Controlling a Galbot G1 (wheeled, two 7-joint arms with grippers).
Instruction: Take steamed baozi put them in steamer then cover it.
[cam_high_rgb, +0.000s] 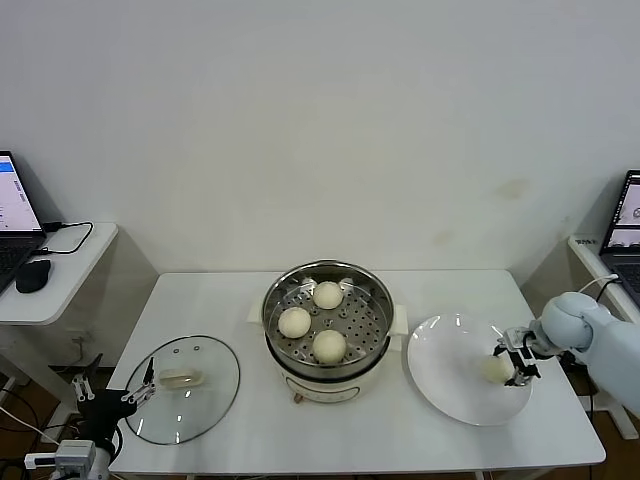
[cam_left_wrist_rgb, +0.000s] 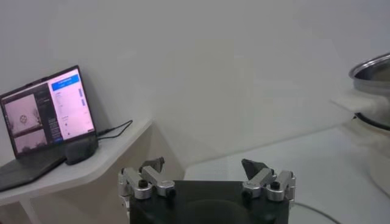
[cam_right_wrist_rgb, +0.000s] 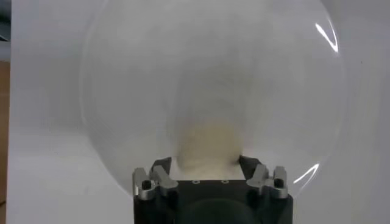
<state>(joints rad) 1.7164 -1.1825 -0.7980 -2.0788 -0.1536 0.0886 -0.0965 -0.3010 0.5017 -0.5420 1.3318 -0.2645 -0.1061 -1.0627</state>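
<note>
A white table (cam_high_rgb: 430, 290) stands against a plain white wall, with laptop desks off to either side. Nearest on the robot's left, the left gripper (cam_high_rgb: 115, 397) hangs idle at the table's front corner, its jaws spread wide, just beside the glass lid (cam_high_rgb: 183, 389) lying flat. On the right, the right gripper (cam_high_rgb: 510, 362) is down over the white plate (cam_high_rgb: 450, 350), its fingers narrowed against both sides of the last baozi (cam_right_wrist_rgb: 206, 146), which sits between them on the plate. Whether it is fully pinched I cannot tell.

To do this step well, the squeeze should probably stay gentle and centred, so the soft bun neither dents nor rolls out, followed by a straight lift.

Farther in, mid-table, the steamer (cam_high_rgb: 372, 290) stands uncovered, holding three baozi (cam_high_rgb: 327, 294) on its perforated tray, with free space on the plate's side.
</note>
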